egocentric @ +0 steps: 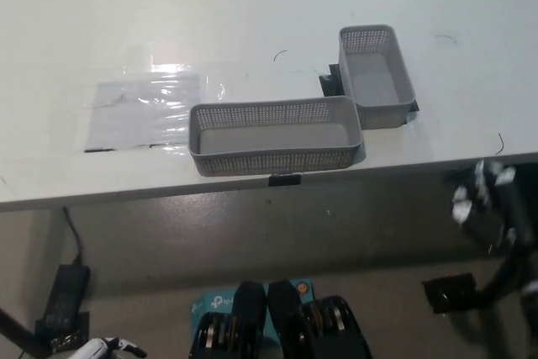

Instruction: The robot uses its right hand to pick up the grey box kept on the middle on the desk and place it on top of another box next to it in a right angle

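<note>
Two grey mesh boxes form a right angle on the white counter (252,6). The long grey box (275,135) lies along the near edge, its right end just beside the second box (377,76), which points away. Open counter surrounds them. The black right robot hand (487,199) hangs below the near edge, well apart, blurred; its fingers cannot be told. The white left robot hand (105,348) rests bottom left, barely visible.

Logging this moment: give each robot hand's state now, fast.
Left robot hand: only a sliver at the bottom edge, cannot be told.
Right robot hand: blurred below the desk edge, cannot be told.
</note>
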`<state>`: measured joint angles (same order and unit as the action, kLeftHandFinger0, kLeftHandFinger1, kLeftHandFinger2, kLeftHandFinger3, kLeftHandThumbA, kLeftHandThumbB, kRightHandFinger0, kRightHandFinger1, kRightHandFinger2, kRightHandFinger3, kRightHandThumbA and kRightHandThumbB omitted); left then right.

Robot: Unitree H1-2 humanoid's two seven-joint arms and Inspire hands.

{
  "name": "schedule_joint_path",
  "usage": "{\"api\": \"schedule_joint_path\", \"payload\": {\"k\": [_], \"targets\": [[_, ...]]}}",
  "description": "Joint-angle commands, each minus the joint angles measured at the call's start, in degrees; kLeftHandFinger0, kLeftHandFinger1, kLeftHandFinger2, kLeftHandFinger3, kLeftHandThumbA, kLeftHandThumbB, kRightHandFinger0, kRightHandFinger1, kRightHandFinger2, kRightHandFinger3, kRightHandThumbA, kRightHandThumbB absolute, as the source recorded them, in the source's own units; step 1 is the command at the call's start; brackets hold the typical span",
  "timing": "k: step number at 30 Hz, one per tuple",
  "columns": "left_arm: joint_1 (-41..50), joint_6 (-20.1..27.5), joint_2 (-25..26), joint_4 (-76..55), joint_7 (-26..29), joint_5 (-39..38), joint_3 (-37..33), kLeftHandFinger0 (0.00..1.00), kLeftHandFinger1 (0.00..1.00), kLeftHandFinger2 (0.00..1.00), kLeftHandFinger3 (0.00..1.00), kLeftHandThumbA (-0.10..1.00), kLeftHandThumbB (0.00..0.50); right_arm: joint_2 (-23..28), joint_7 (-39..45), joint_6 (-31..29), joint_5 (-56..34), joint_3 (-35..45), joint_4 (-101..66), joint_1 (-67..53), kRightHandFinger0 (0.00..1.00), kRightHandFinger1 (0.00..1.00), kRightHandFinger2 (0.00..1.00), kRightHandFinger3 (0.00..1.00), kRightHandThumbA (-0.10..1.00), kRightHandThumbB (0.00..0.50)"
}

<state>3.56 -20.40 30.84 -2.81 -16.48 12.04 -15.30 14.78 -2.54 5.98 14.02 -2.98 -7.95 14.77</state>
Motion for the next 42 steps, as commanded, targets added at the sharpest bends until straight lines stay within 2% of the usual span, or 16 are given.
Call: {"api": "schedule_joint_path", "payload": {"k": [1, 5, 8, 9, 11, 12, 13, 15, 17, 19, 20, 22, 24, 27, 33, 42], "targets": [[-0.46, -0.85, 1.06, -1.77, -1.08, 0.91, 0.91, 0.38, 0.39, 0.53, 0.65, 0.26, 0.339, 2.05, 2.13, -0.51, 1.61, 0.22, -3.69, 8.71, 0.00, 0.01, 0.13, 0.36, 0.08, 0.218], [-1.20, -2.24, 1.30, -2.34, -1.86, 1.52, 0.63, 0.35, 0.37, 0.53, 0.68, 0.26, 0.339, 2.80, 3.34, 0.21, 3.59, -1.10, -3.46, 12.58, 0.00, 0.01, 0.10, 0.35, 0.00, 0.186], [-0.96, -2.45, 1.40, -2.58, -2.08, 1.29, 0.85, 0.39, 0.40, 0.54, 0.68, 0.25, 0.343, 4.49, 7.07, 2.15, 4.21, -3.58, -2.33, 15.18, 0.06, 0.10, 0.27, 0.43, 0.12, 0.195], [-0.84, -1.99, 1.59, -2.67, -2.06, 1.53, 0.79, 0.41, 0.42, 0.55, 0.69, 0.25, 0.340, 5.25, 8.88, 4.41, 4.59, -4.63, -2.15, 15.87, 0.25, 0.26, 0.39, 0.52, 0.19, 0.209], [-0.84, -1.62, 1.79, -2.63, -2.26, 1.75, 0.65, 0.46, 0.46, 0.60, 0.72, 0.27, 0.335, 6.07, 10.50, 5.67, 5.31, -5.85, -1.62, 16.81, 0.40, 0.40, 0.46, 0.60, 0.21, 0.227], [-1.13, -1.83, 1.89, -2.56, -2.56, 1.60, 0.74, 0.47, 0.47, 0.60, 0.71, 0.25, 0.331, 7.33, 12.42, 6.44, 6.38, -7.51, -0.64, 18.01, 0.57, 0.65, 0.56, 0.71, 0.16, 0.256], [-1.16, -1.85, 1.86, -2.50, -2.62, 1.58, 0.77, 0.47, 0.47, 0.60, 0.70, 0.25, 0.331, 7.64, 12.84, 6.70, 6.53, -7.91, -0.43, 18.29, 0.58, 0.66, 0.56, 0.71, 0.16, 0.260], [-1.23, -3.02, 1.70, -3.06, -2.82, 1.57, 0.94, 0.45, 0.46, 0.62, 0.73, 0.25, 0.345, 9.37, 16.00, 6.63, 7.52, -10.90, 4.05, 21.47, 0.71, 0.86, 0.69, 0.73, 0.19, 0.326], [-1.19, -2.92, 1.62, -3.04, -2.90, 1.36, 1.09, 0.45, 0.46, 0.61, 0.73, 0.24, 0.341, 10.02, 16.51, 5.90, 7.59, -12.01, 5.88, 22.57, 0.76, 0.91, 0.72, 0.74, 0.19, 0.335], [-1.45, -2.58, 1.80, -2.77, -3.04, 1.27, 1.31, 0.41, 0.43, 0.57, 0.71, 0.25, 0.346, 11.25, 17.43, 4.40, 9.11, -13.86, 8.35, 24.13, 0.91, 1.00, 0.83, 0.85, 0.31, 0.344], [-1.50, -2.34, 1.88, -2.53, -3.09, 1.44, 1.20, 0.45, 0.47, 0.60, 0.71, 0.25, 0.340, 11.84, 17.46, 2.75, 9.81, -14.68, 10.04, 24.90, 0.99, 1.00, 0.84, 0.88, 0.32, 0.354], [-1.08, -1.77, 1.93, -2.57, -3.08, 1.32, 1.28, 0.46, 0.46, 0.60, 0.69, 0.26, 0.340, 13.16, 18.96, 2.87, 11.16, -16.49, 11.80, 26.39, 1.00, 1.00, 1.00, 0.97, 0.35, 0.332], [-0.93, -1.41, 1.95, -2.49, -2.96, 1.33, 1.36, 0.47, 0.47, 0.60, 0.67, 0.25, 0.337, 14.14, 20.13, 3.10, 11.84, -17.39, 13.41, 28.00, 1.00, 1.00, 1.00, 1.00, 0.31, 0.293], [-0.99, -1.92, 2.01, -2.55, -3.19, 1.37, 1.31, 0.45, 0.45, 0.59, 0.66, 0.25, 0.335, 15.32, 20.62, 3.17, 13.78, -18.61, 16.00, 30.49, 1.00, 1.00, 1.00, 1.00, 0.33, 0.291], [-1.03, -2.40, 2.04, -2.89, -3.36, 1.42, 1.52, 0.45, 0.47, 0.62, 0.68, 0.23, 0.338, 16.82, 22.26, 3.32, 18.06, -21.18, 18.62, 34.76, 1.00, 1.00, 1.00, 1.00, 0.41, 0.344], [-1.84, -2.41, 2.63, -3.06, -4.14, 2.53, 1.40, 0.44, 0.46, 0.60, 0.69, 0.24, 0.332, 14.91, 21.59, 1.63, 20.89, -23.57, 21.45, 34.69, 1.00, 1.00, 1.00, 1.00, 0.34, 0.373]]}}
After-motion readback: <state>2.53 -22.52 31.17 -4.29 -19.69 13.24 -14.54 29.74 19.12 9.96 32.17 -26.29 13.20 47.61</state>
